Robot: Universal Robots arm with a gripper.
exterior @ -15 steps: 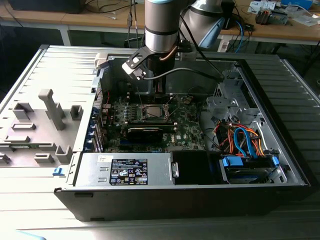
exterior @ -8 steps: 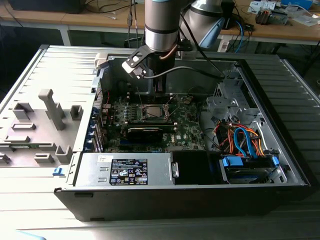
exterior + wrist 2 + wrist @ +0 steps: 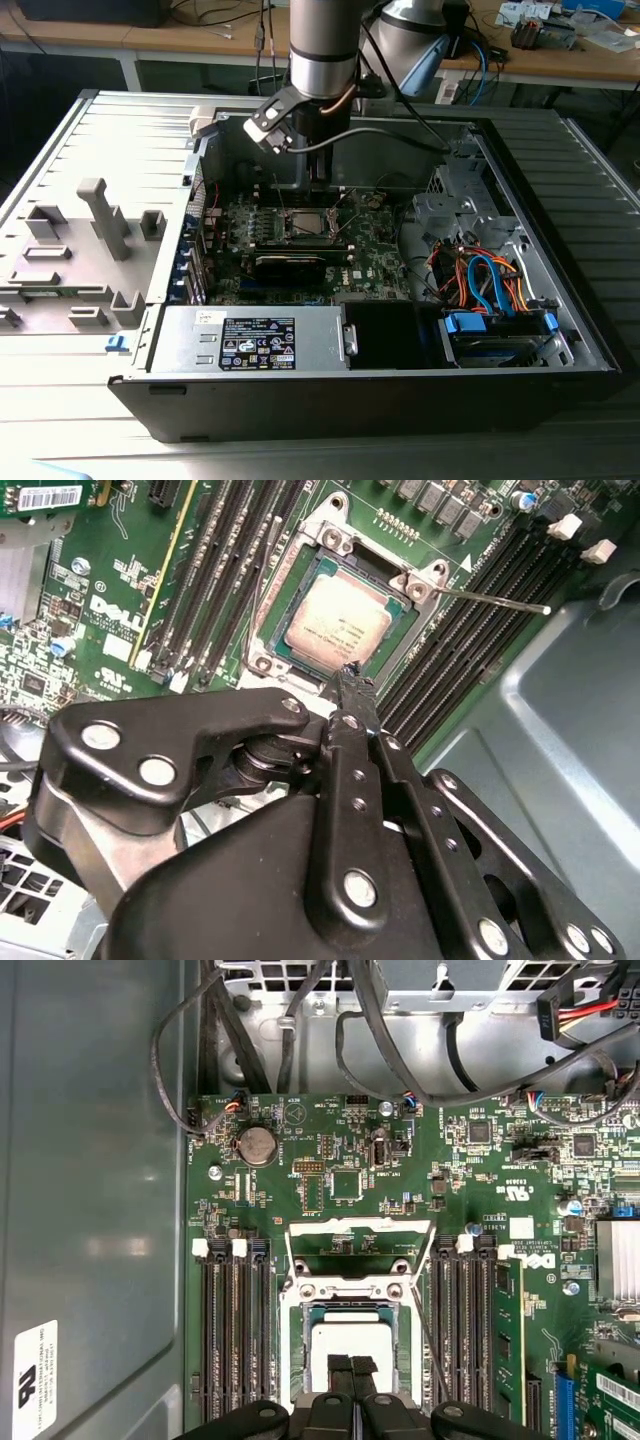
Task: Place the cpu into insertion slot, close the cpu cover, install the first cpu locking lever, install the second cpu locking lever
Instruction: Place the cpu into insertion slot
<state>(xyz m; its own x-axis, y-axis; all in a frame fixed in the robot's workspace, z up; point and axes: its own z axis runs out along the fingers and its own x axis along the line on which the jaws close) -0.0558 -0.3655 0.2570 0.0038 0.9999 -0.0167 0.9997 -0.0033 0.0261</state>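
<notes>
The gripper (image 3: 351, 1372), fingers pinched together on nothing, hovers just over the cpu (image 3: 350, 1348) seated in the insertion slot (image 3: 350, 1310), so closing the flipped-open cpu cover (image 3: 360, 1226) likely wants a gentle, even push that stays clear of the chip.

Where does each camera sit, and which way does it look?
Exterior view: off the arm, above the open case, looking down inside; shows the arm.
Second wrist view: on the arm, looking slantwise at the cpu; shows the fingers.
First wrist view: on the arm, looking straight down at the motherboard; shows fingers.
Both wrist views share cpu and fingers.
</notes>
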